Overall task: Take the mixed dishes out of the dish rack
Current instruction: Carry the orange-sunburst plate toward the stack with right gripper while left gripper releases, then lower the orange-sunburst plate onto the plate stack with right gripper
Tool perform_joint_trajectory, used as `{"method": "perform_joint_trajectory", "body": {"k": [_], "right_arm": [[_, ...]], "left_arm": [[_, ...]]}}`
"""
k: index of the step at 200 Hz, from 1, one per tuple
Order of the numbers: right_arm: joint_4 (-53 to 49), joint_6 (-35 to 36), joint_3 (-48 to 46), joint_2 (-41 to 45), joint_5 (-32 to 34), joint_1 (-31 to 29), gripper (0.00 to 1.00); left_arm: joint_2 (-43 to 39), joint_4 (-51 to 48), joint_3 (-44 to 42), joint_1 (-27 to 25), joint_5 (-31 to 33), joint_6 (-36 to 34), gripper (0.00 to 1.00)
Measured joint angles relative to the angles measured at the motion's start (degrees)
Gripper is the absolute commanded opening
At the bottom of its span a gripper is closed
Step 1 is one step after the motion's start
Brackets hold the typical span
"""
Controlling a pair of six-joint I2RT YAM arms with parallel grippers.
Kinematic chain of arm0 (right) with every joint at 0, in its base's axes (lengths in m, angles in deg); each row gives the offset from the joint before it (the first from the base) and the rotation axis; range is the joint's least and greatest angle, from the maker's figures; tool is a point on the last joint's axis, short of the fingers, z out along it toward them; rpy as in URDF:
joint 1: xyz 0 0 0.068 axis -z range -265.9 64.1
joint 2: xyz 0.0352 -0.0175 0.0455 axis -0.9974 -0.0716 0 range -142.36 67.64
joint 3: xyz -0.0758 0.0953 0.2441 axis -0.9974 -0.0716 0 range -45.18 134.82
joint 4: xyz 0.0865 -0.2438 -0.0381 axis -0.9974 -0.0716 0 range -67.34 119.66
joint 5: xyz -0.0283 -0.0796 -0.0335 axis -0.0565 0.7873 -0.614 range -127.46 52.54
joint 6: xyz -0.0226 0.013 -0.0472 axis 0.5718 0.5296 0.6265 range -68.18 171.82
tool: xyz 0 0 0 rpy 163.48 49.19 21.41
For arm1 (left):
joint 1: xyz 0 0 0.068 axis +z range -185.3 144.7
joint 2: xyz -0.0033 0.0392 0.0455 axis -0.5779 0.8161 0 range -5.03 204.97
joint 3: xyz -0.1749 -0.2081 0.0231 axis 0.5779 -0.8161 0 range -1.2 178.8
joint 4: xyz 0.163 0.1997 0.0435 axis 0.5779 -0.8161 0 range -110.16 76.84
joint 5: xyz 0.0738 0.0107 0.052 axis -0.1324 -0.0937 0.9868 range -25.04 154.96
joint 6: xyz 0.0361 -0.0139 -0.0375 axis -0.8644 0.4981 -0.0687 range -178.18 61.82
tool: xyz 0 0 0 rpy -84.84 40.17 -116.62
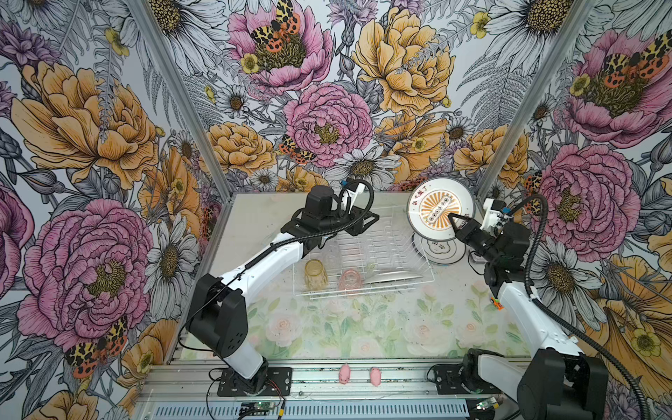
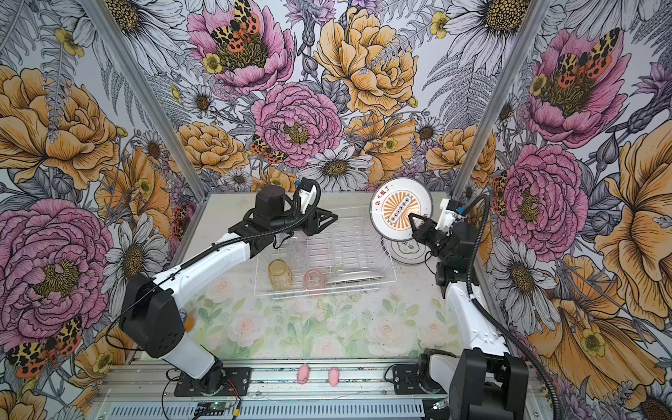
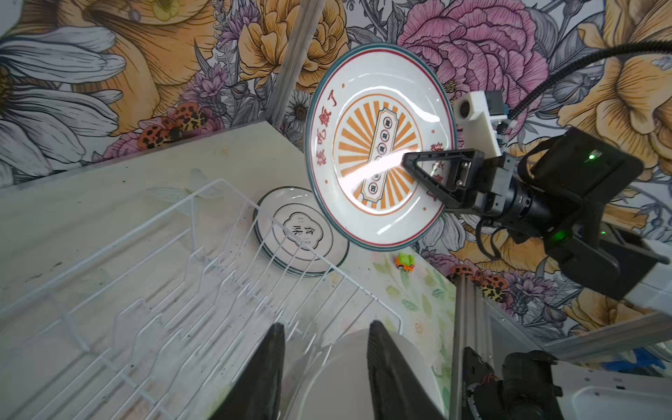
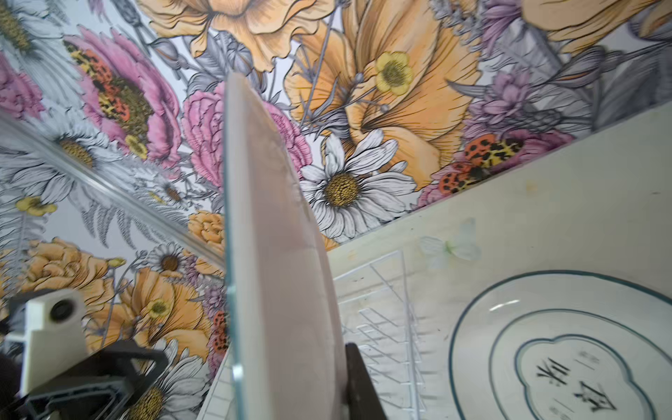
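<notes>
Grips sunburst plate (image 1: pixel 429 207) upright at upper right in both top views, right gripper (image 1: pixel 451 218) pinched tight on its right edge, over plate stack (image 1: pixel 445 251) just right of dish rack (image 1: pixel 378 251). Holds left gripper (image 1: pixel 371 220) above rack's upper edge, fingers (image 3: pixel 269 363) partly spread, empty.

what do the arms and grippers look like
The left arm and right arm have white link shells and black joint housings. The left gripper and right gripper have black triangular open-frame fingers. A black corrugated cable runs along each arm, a white camera mount sits at each wrist.
</notes>
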Motion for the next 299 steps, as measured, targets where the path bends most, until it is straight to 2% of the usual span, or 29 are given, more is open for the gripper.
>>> {"method": "perform_joint_trajectory", "body": {"k": [19,46,92,152,218,276,299], "right_arm": [[-5.2,0.59,0.17,-0.09,5.09,2.62,0.0],[-9.7,1.14,0.17,-1.64,9.79,5.73,0.0],[-12.33,2.16,0.09,-6.84,13.53,8.55,0.0],[-11.85,2.05,-0.33,-16.02,10.29,8.63,0.0],[-4.44,-1.68,-1.14,-22.34,4.13,8.63,0.0],[-0.81,-3.78,-2.03,-26.56,1.68,8.63,0.0],[-0.04,-4.2,-2.03,-27.06,0.94,8.63,0.05]], "left_arm": [[-3.65,-3.19,-2.95,-1.73,6.49,-5.2,0.38],[-8.0,-6.82,-6.54,-6.88,15.34,-12.85,0.42],[-10.69,-10.29,-7.43,-9.7,20.09,-20.0,0.44],[-7.89,-15.98,-4.52,-15.34,25.07,-25.51,0.44],[-6.8,-17.7,-3.08,-15.5,26.47,-26.27,0.44],[-6.78,-18.32,-2.78,-15.69,26.49,-26.29,0.44],[-6.45,-18.43,-2.56,-15.69,26.49,-26.67,0.44]]}}
